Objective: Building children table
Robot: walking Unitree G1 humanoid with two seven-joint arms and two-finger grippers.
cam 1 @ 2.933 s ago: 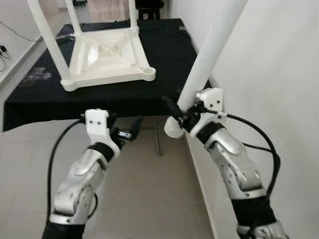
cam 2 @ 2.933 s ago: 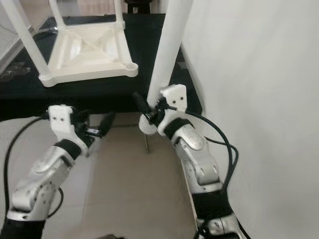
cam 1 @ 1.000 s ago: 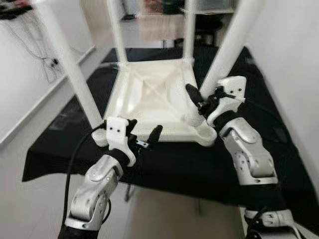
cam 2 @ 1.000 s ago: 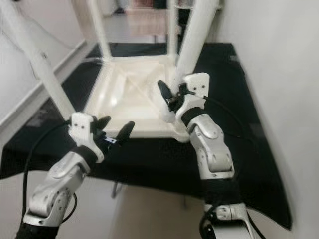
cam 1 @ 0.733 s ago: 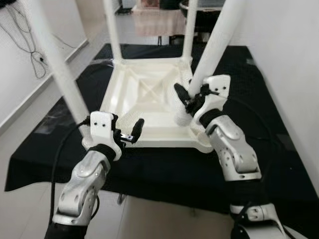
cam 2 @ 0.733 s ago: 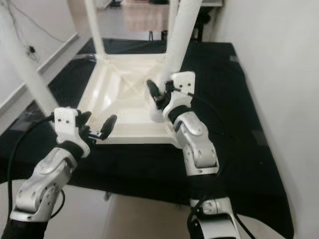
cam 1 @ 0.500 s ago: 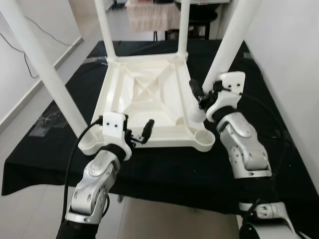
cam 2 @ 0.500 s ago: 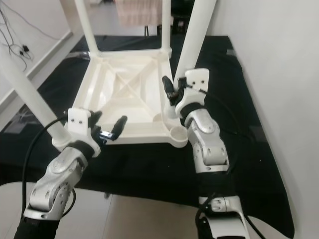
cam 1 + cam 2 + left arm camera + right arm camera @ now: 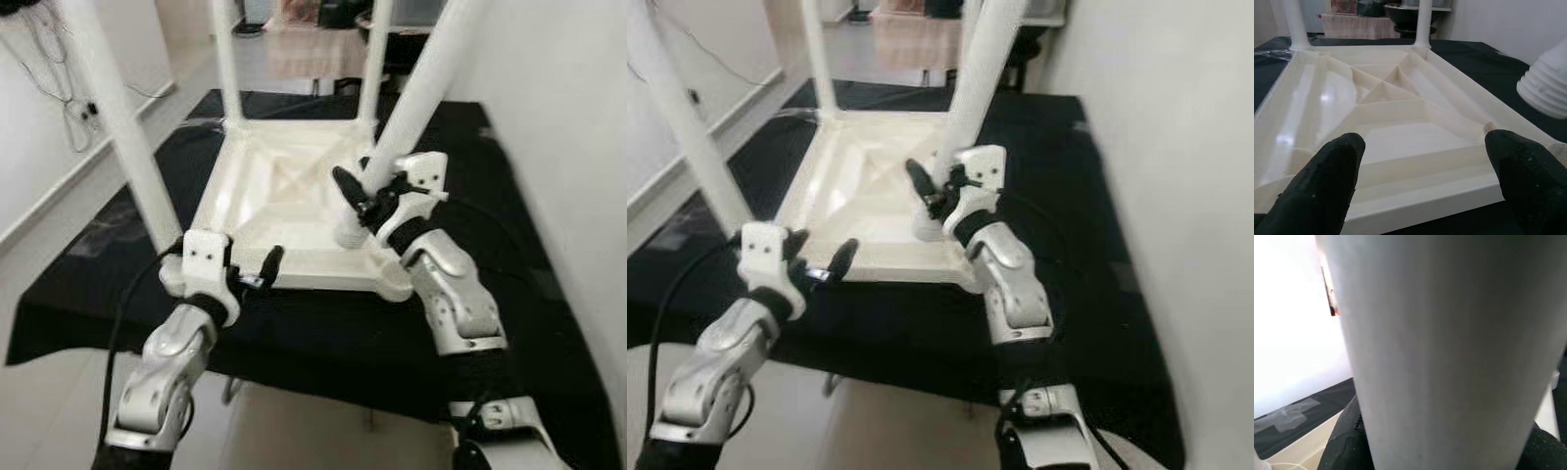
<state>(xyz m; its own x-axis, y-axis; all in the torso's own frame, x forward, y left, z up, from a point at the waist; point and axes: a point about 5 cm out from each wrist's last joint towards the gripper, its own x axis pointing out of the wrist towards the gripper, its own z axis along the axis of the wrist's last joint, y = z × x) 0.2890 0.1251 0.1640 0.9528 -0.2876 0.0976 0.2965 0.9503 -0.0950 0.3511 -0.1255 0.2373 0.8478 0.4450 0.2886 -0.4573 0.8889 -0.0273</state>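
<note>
A white children's table top (image 9: 284,186) lies upside down on a black-covered table (image 9: 509,323). Three white legs stand up from its corners, one of them the front left leg (image 9: 127,147). My right gripper (image 9: 364,193) is shut on a fourth white leg (image 9: 416,93), which it holds tilted. That leg's ribbed lower end (image 9: 349,235) hangs just above the top, a little inward of the bare front right corner socket (image 9: 394,288). My left gripper (image 9: 251,277) is open by the top's front edge with nothing in it. The left wrist view has its fingertips (image 9: 1327,186) apart before the top's ribbed underside (image 9: 1381,107).
A white wall (image 9: 568,147) runs close along the right side of the black table. Pale tiled floor (image 9: 59,196) lies to the left, with cables on the left wall. More furniture stands beyond the table's far end.
The camera has come up to the table and keeps shifting. My right gripper carried the leg from beside the table to above the top's front right corner, lately slightly inward.
</note>
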